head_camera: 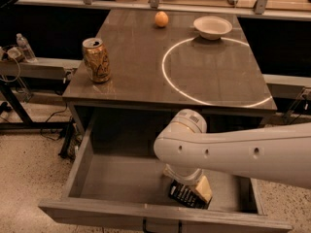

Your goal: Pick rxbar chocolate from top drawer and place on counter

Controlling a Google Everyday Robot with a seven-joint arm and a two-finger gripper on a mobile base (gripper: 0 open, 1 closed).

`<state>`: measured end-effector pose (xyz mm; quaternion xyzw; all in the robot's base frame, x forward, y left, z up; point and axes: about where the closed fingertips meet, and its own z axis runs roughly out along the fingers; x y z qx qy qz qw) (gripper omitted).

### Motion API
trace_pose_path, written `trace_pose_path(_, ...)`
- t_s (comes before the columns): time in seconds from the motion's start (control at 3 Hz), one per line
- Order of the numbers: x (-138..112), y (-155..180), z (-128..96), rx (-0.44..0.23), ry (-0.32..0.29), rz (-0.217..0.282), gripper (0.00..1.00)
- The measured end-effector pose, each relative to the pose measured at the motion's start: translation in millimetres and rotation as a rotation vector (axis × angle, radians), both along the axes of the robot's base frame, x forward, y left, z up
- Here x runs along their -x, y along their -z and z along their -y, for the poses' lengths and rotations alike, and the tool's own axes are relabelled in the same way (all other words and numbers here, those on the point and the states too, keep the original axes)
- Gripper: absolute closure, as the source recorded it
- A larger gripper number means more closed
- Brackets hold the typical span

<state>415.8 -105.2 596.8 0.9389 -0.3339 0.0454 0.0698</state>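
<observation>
Under the wide counter [141, 67] the top drawer [116, 178] stands pulled well out, deep and grey. From the right a thick white arm [243, 152] bends down into it, and its gripper [201, 189] sits low near the drawer's front right, right against the rxbar chocolate [181, 194]. It is spread wide, but whether it has hold of the bar, I cannot tell. The bar lies on the drawer floor, small and black. I'd judge it light, a little bendy, slick in its wrapper, so it is best pinched across its narrow width near the middle
</observation>
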Motion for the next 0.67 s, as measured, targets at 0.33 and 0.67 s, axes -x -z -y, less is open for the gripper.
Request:
trace_pose_path(0.33, 3.9, 4.0, 4.8, -0.025, 0.001, 0.002, 0.42)
trace_pose_path(0.67, 4.8, 0.6, 5.1, -0.035, 0.001, 0.000, 0.73)
